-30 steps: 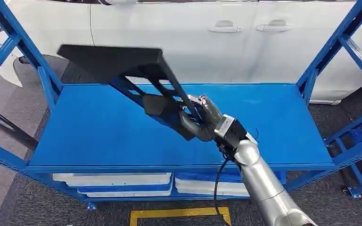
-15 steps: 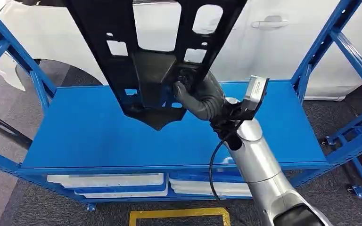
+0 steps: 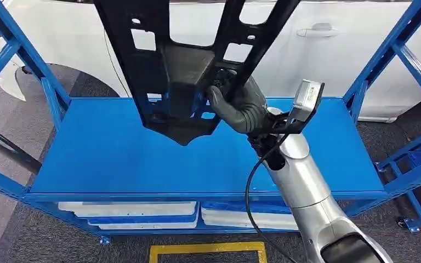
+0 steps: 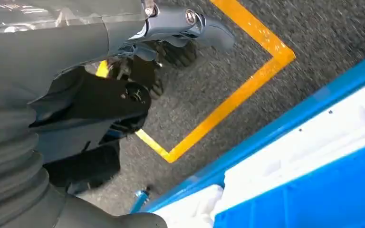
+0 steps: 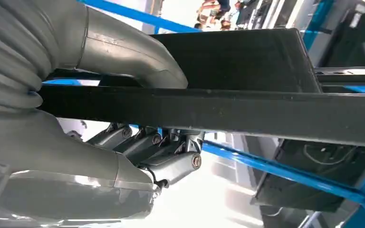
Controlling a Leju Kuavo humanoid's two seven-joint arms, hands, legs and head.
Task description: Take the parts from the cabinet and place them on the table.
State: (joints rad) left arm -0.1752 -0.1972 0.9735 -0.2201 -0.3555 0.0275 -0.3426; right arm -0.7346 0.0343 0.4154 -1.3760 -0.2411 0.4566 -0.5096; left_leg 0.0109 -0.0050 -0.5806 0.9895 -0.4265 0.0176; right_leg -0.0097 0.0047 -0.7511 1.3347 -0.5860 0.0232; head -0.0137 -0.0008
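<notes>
A large black plastic part (image 3: 175, 66) with several cut-outs hangs upright above the blue cabinet shelf (image 3: 104, 153), its top running out of the head view. My right hand (image 3: 241, 107) grips it at a rib near its lower middle. In the right wrist view the thumb lies over the part's black bar (image 5: 218, 109) and the fingers (image 5: 142, 147) curl under it. My left hand (image 4: 171, 33) hangs beside my body over the carpet and holds nothing, with its thumb sticking out.
Blue uprights (image 3: 381, 60) frame the shelf on both sides. A white car (image 3: 334, 49) stands close behind the cabinet. White trays (image 3: 131, 211) lie on the lower shelf. A yellow floor marking (image 3: 208, 249) runs in front of the cabinet, also seen as a yellow line (image 4: 228, 102).
The black part has swung from lying tilted over the shelf to hanging upright and higher. My right hand has risen and turned with it, still gripping it.
</notes>
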